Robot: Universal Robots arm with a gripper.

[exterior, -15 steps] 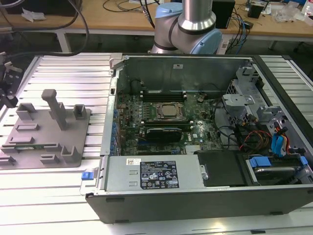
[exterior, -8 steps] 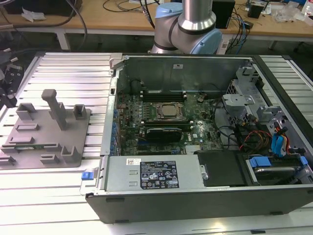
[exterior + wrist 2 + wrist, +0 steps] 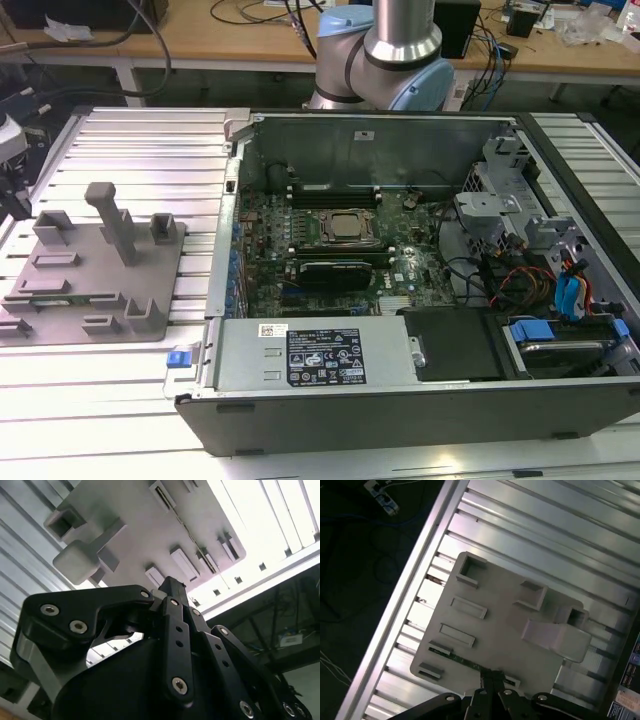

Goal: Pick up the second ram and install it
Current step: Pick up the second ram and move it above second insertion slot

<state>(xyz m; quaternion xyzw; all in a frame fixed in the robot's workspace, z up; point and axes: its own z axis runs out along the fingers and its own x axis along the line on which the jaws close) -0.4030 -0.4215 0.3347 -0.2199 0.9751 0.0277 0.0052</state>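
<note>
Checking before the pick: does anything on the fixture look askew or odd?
Nothing stands out. The second ram lies straight along the edge of the grey fixture, with the gripper close by.

- The black end effector (image 3: 172,586) stands in the foreground, and its fingers come together at the tip.
- Behind the tip, a grey fixture plate (image 3: 130,525) lies on the ribbed metal table (image 3: 20,545).
- A tall grey post (image 3: 82,560) rises from this plate.
- The second ram (image 3: 192,540) sits on the plate as a thin dark strip, near the tip.
</note>
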